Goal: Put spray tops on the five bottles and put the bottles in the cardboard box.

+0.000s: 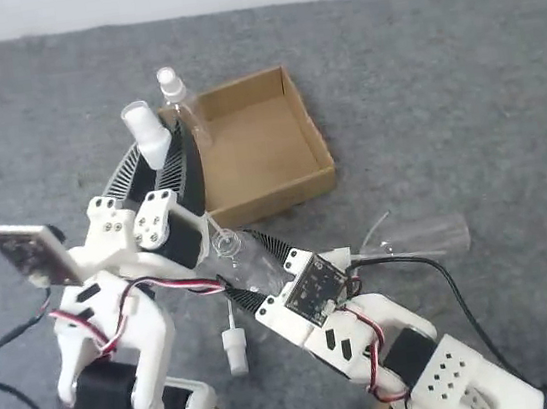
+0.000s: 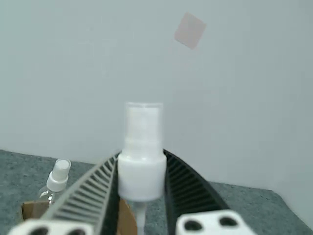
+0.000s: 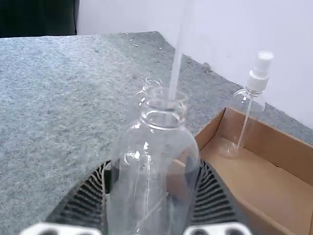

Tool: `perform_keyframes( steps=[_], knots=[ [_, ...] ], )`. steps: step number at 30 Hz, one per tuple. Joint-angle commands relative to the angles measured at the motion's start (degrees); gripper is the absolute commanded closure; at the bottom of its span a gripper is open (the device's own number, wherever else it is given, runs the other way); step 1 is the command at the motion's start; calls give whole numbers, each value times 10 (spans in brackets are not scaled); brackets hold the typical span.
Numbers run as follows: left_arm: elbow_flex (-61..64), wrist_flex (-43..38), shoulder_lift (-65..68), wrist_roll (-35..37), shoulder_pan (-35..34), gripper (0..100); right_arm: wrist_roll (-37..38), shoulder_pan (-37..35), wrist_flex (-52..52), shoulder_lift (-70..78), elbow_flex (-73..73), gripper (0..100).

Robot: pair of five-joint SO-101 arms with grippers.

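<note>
On the grey table (image 1: 460, 89), the box (image 1: 277, 196) sits open side up just beyond the two arms, near enough that a finished bottle should need no long reach.

The left gripper (image 1: 160, 144) is held high beside the box's left wall. It is clamped on a top (image 1: 146, 128) with the nozzle end up, which lets the stem hang downward.

The right gripper (image 1: 246, 266) sits lower, in front of the box, with its fingers closed round the belly of an open bottle (image 3: 149, 147). The neck is tilted up toward the left arm. I judge this grip is chosen to leave the mouth free and steady the bottle for the join.

A capped bottle (image 1: 183, 103) stands upright inside the box's far left corner, so one of the five looks done. A bare bottle (image 1: 424, 238) lies on its side on the table, right of the right arm. A loose top (image 1: 235, 346) lies between the two arm bases. Both seem to be parked within reach for later rounds.

Smallest is the tube (image 3: 177, 58) under the held top. In the right wrist view it reaches down into the open bottle's neck, while the top's collar is well above the mouth. The step in hand therefore looks like threading the tube in, with the top not yet seated.
</note>
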Motion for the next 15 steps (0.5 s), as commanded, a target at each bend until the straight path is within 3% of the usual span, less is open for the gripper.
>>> perform_keyframes(
  steps=[1, 8, 15],
  knots=[
    [7, -4, -6, 4, -1, 989, 8, -1, -15, -14, -7, 992],
    [26, -3, -6, -40, 5, 988, 7, 2, -15, -14, -8, 992],
    [43, -4, -6, -48, 5, 988, 4, 50, -16, -14, -12, 992]
  ],
)
